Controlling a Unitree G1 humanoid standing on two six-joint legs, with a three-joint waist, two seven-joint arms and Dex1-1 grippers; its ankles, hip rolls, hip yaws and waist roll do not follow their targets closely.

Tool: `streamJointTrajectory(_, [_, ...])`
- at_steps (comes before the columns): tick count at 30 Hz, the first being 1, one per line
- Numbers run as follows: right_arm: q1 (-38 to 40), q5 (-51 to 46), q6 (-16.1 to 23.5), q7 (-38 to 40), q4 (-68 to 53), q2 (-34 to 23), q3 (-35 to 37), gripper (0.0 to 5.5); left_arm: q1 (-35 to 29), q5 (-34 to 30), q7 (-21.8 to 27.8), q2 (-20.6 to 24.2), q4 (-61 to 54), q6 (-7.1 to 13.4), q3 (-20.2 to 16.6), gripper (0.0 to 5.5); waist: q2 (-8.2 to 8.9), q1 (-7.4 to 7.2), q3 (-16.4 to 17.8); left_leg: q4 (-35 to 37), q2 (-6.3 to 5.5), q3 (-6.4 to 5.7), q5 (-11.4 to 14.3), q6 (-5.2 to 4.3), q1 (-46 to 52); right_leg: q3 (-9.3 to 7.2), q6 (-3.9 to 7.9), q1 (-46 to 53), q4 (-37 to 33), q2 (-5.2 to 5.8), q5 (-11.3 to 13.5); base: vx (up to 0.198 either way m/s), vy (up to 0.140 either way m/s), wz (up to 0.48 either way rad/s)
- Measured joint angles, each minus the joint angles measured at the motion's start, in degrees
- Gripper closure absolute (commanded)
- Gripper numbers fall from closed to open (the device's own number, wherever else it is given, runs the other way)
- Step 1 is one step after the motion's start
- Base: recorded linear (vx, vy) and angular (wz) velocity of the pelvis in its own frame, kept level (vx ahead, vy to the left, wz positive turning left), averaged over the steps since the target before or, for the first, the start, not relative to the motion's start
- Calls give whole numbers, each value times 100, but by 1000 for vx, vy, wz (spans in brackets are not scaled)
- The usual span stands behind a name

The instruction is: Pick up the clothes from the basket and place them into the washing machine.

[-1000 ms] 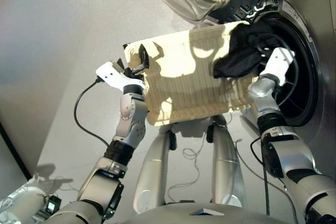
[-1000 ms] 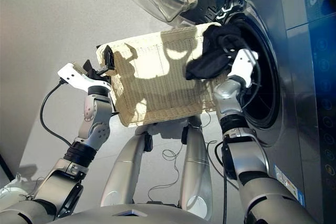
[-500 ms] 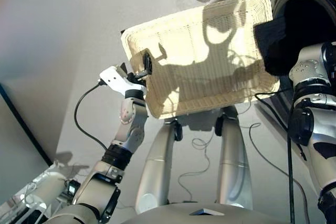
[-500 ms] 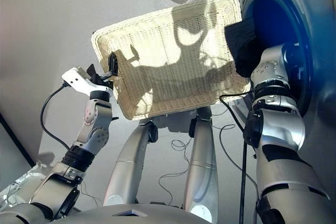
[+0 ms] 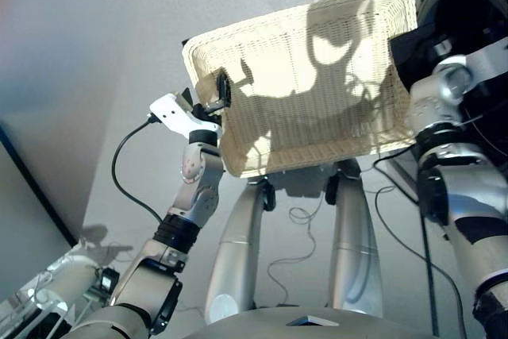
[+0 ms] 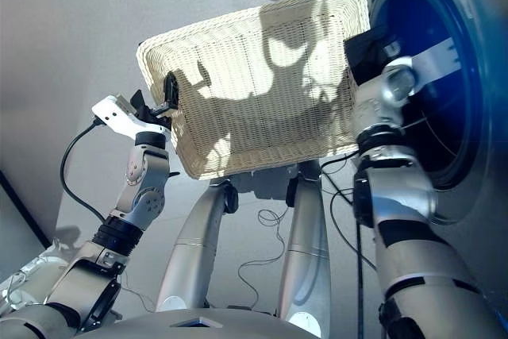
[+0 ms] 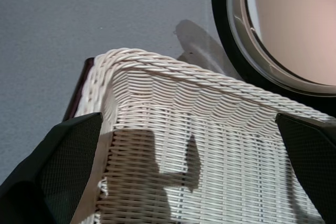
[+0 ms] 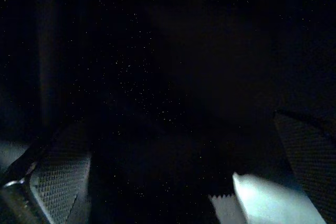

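the basket [image 5: 317, 85] is bare but for a black garment over its right rim. the right gripper [image 8: 168, 182], fingers apart, is reached into the washing machine [image 6: 444, 117], likely to release a garment – none made out between them. the left gripper [image 7: 184, 182] is spread at the rim.

The black garment, draped over the right side of the basket [image 5: 238, 166] a second ago, is still partly seen there. The right arm has been pushed further into the washing machine [image 6: 468, 117] at upper right, its gripper now hidden inside the drum mouth.
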State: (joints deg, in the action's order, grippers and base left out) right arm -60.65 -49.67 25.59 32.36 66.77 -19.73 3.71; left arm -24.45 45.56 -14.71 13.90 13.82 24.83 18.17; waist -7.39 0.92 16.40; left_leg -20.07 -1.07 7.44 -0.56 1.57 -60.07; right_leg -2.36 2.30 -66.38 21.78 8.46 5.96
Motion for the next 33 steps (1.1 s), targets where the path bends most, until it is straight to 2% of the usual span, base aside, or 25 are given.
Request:
streamJointTrajectory(3, [-7,-510,120,-8,71,199,298,0,8,8,-1,1,0,0,-7,0,1,-63,-1,19,-5,-21,-4,1,1,-23,-24,9,-17,5,17,-40,5,5])
streamJointTrajectory(10, [-173,-1138,218,-47,446,127,597,0,102,172,22,27,2,-3,-50,0,0,-28,-2,98,-9,-13,-18,1,27,-27,-41,23,-88,3,62,13,0,-1])
streamJointTrajectory(11, [-223,-1291,198,-125,593,53,594,500,111,192,63,28,2,-9,-49,0,0,5,-2,99,-9,-13,-18,1,28,-27,-40,23,-87,3,61,0,0,0])
streamJointTrajectory(12, [-289,-1452,66,-238,755,-65,553,550,113,258,128,28,2,-22,-44,0,-1,71,-2,94,-7,-11,-19,1,30,-25,-41,22,-85,2,62,0,0,0])
streamJointTrajectory(15, [-369,-1636,-173,-538,791,-193,372,550,205,366,237,64,2,-37,-51,0,-1,95,-2,88,-6,15,-18,1,41,1,-41,15,-67,-3,62,0,0,0])
streamJointTrajectory(21, [-639,-1609,-174,-619,534,-447,139,550,351,392,307,76,-4,-135,-46,0,-2,141,-3,86,2,57,-18,2,52,76,-42,4,-66,-11,63,0,0,0])
streamJointTrajectory(24, [-840,-1564,-138,-506,329,-1055,-3,550,390,385,303,108,-96,-133,-67,0,-5,256,-5,91,-1,56,-19,3,39,74,-42,-6,-69,-9,62,0,0,0])
streamJointTrajectory(26, [-947,-1337,-2,-388,-14,-1350,-47,550,458,382,297,169,-104,-131,-72,0,-6,239,-5,104,-8,53,-19,4,40,71,-33,-6,-74,-2,56,0,0,0])
streamJointTrajectory(28, [-1065,-949,142,-16,-402,-1679,-43,550,477,372,289,170,-121,-128,-76,0,-9,247,-7,108,-15,52,-19,4,23,71,-31,-22,-73,3,55,0,0,0])
streamJointTrajectory(30, [-997,-70,525,636,-715,-1880,27,550,469,340,229,167,-124,-123,-79,0,-9,252,-7,123,-18,38,-19,4,21,61,-30,-29,-71,4,54,0,0,0])
streamJointTrajectory(33, [-920,1045,473,1755,-878,-1898,107,550,427,156,116,196,-118,-101,-104,0,-12,225,-8,117,-22,52,-17,8,-51,49,-22,-118,-34,10,45,-83,3,14])
